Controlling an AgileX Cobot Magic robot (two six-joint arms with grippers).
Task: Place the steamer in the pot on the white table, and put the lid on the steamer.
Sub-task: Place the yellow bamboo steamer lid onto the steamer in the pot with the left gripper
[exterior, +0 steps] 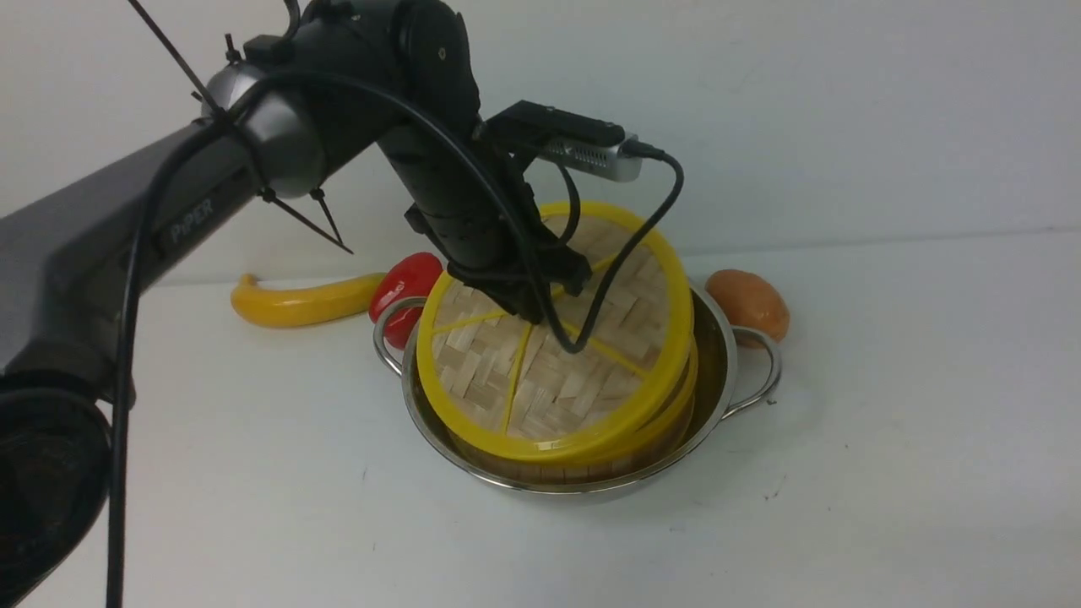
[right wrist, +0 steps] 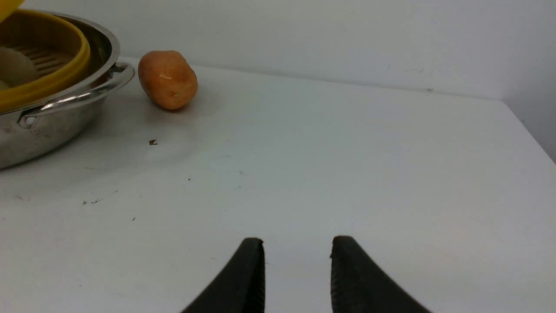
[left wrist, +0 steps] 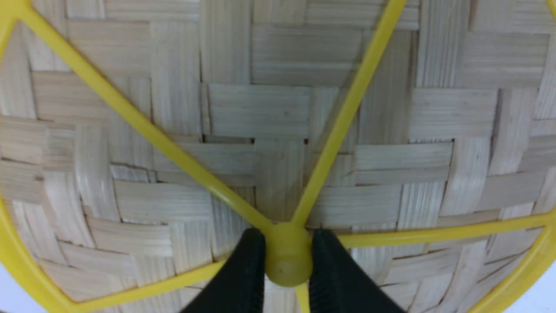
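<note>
In the pot (exterior: 719, 342), we see the steamer (right wrist: 74, 69), lid (exterior: 540, 380) tilted over it, left gripper (left wrist: 287, 234) clamped on the lid's knob (left wrist: 287, 258), right gripper (right wrist: 297, 252) parted, holding nothing.

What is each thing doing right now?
Flat woven-bamboo lid with yellow rim: tilted over the steamer, held by its knob.
Round bamboo steamer basket: sitting in the pot.
Shiny steel pot: upright on the white table.
Left end effector: shut on the lid's knob.
Right end effector: open, empty.
</note>
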